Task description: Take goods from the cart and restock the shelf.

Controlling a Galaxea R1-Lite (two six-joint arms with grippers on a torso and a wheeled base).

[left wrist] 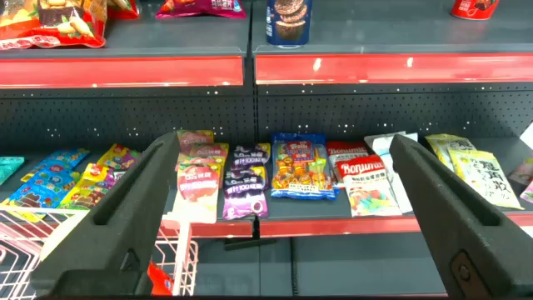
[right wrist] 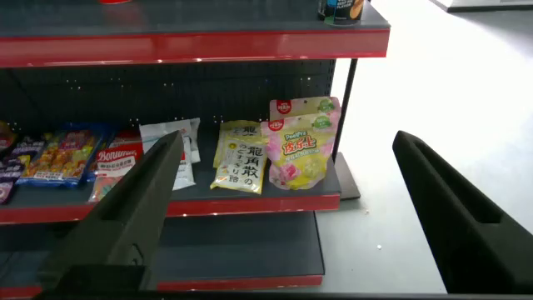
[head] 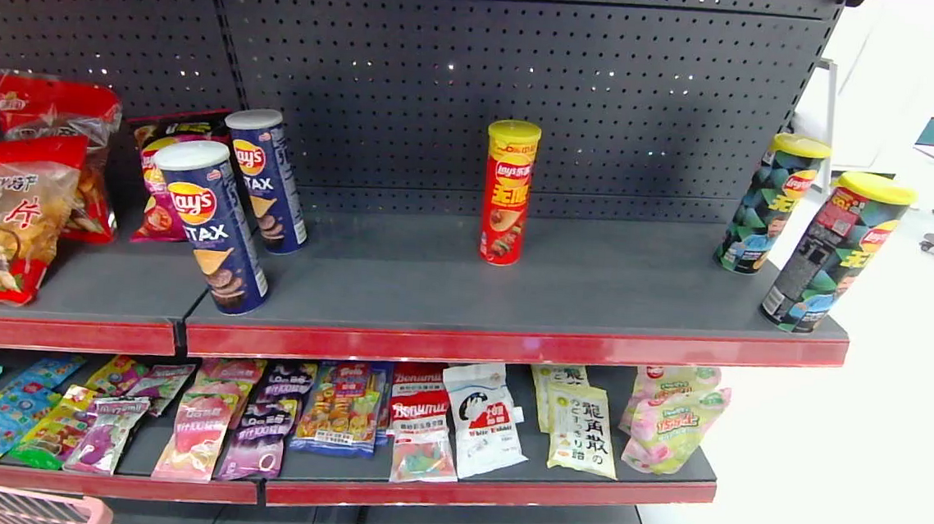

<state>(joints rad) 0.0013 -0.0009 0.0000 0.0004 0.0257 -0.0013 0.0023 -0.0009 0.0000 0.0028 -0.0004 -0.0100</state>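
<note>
Our left gripper [left wrist: 283, 143], jaws spread and empty, hangs just beside the pink wire cart [head: 92, 509]. Our right gripper [right wrist: 287, 137], likewise agape, sits farther from the cart. The red-edged dark metal shelf [head: 510, 349] stands beyond it.

The right claw [right wrist: 286, 140] hangs empty, its two dark fingers [right wrist: 125, 218] spread wide. Straight ahead, framed in the gap between them, a pink-and-green pouch [right wrist: 304, 146] and a yellow-green packet [right wrist: 240, 157] lean side by side on the lower shelf [right wrist: 250, 205]. A white bag [right wrist: 191, 146] peeks from behind one fingertip, with a red packet [right wrist: 112, 157] just past it. The red-edged upper shelf [right wrist: 191, 43] runs higher than the claw.
</note>
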